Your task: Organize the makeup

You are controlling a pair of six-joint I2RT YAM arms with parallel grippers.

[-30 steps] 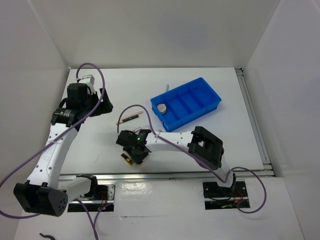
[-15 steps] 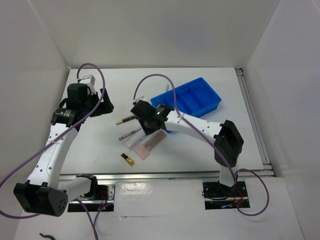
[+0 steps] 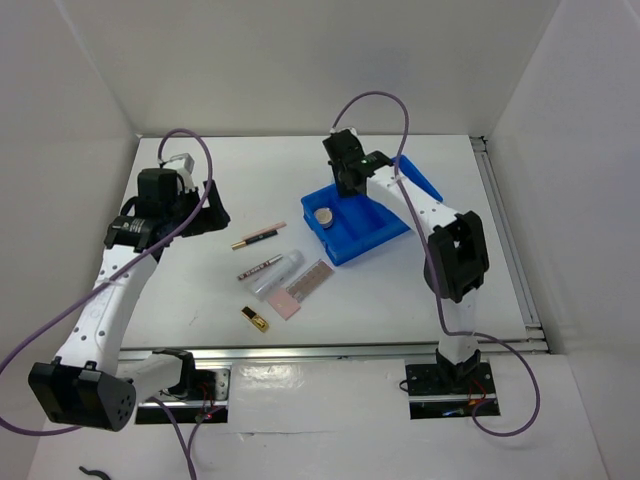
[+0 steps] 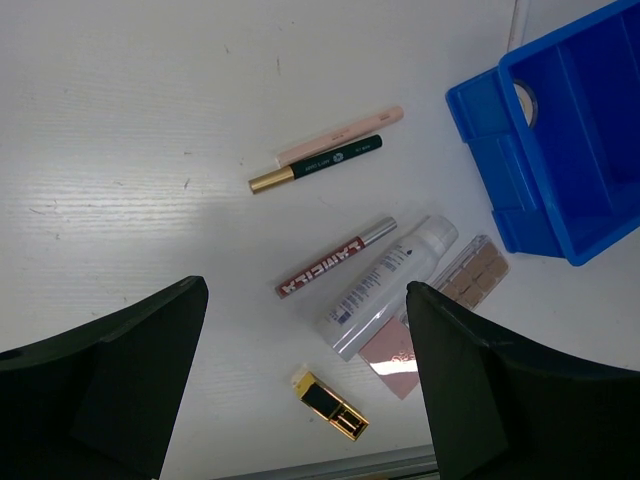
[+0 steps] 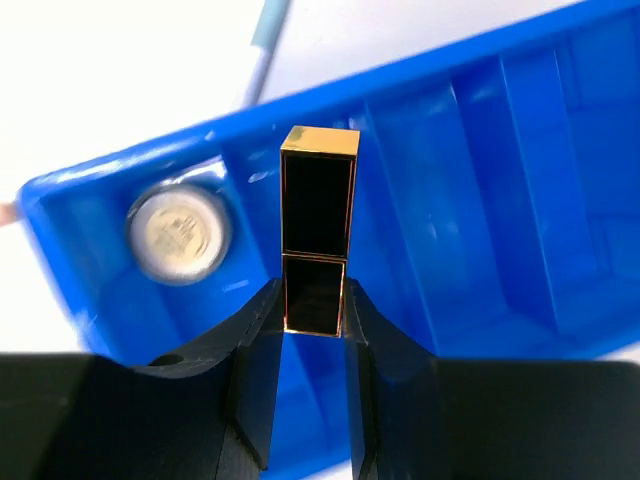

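Observation:
My right gripper (image 3: 345, 178) is shut on a black-gold lipstick (image 5: 318, 210) and holds it above the blue tray (image 3: 390, 228), over a compartment beside the round compact (image 3: 324, 216). On the table left of the tray lie a pink pencil (image 4: 340, 135), a black-gold pencil (image 4: 318, 163), a red-silver pencil (image 4: 330, 262), a clear tube (image 4: 390, 285), a flat pink palette (image 4: 440, 315) and a second black-gold lipstick (image 4: 330, 405). My left gripper (image 3: 203, 205) is open and empty, raised at the table's left above these items.
White walls enclose the table on the left, back and right. A slim light-blue stick (image 5: 265, 30) lies just behind the tray's far rim. A metal rail (image 3: 350, 350) runs along the near table edge.
My right arm has swung from the near middle of the table up and back to over the blue tray, carrying a lipstick. The items on the table are uncovered. The left arm has not moved.

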